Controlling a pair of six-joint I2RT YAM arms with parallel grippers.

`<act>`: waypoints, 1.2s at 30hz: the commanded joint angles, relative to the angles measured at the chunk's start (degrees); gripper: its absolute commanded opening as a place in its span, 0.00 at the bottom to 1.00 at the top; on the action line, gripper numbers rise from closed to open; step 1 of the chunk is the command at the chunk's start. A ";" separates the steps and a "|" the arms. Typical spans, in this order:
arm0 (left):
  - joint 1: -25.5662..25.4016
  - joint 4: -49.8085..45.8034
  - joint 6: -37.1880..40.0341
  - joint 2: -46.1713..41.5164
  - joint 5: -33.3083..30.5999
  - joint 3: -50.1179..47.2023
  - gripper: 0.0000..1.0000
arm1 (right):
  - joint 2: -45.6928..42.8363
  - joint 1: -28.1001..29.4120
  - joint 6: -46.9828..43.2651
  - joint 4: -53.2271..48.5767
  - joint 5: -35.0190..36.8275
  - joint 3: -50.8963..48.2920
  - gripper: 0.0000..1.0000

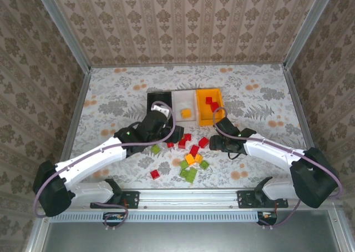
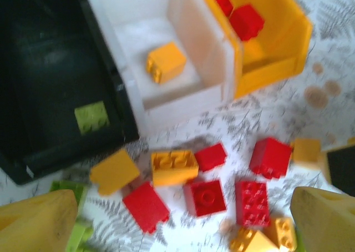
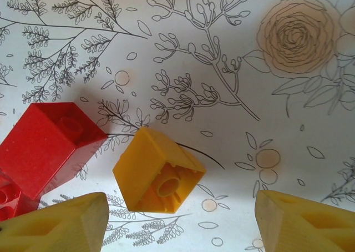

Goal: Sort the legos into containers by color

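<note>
Yellow left fingers (image 2: 39,224) are spread wide over loose legos (image 2: 205,196), with the containers (image 2: 183,105) just ahead. Right fingers (image 3: 299,224) are spread too, an orange brick (image 3: 158,171) lying between them on the bench (image 3: 222,69).

The left arm (image 1: 91,162) and right arm (image 1: 272,149) share one look: white shells on the long links, bulky black housings at the joints, black mounting brackets (image 1: 125,197) at the base. A lilac cable (image 1: 161,102) runs along each. The fingers (image 2: 39,221) are pale yellow wedges, faintly smudged.

Black bin (image 2: 44,58) holds green brick (image 2: 91,117); white bin (image 2: 183,105), orange brick (image 2: 166,62); orange bin (image 2: 269,74), two red bricks (image 2: 247,21).
</note>
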 commanded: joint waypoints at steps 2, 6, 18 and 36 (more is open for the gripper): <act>-0.75 2.57 -4.25 -5.68 -2.91 -5.50 1.00 | 2.23 0.38 0.88 3.46 -0.60 -0.14 0.71; -0.97 2.58 -5.89 -8.62 -3.55 -8.73 1.00 | 4.27 0.37 0.92 3.24 -0.45 1.20 0.70; -0.48 -0.24 -7.35 -9.21 -6.05 -10.50 1.00 | 10.07 0.81 1.67 3.62 0.52 0.81 0.61; 1.83 0.88 -8.49 -9.17 -3.92 -13.05 1.00 | 11.53 0.70 -0.24 2.48 4.07 3.53 0.57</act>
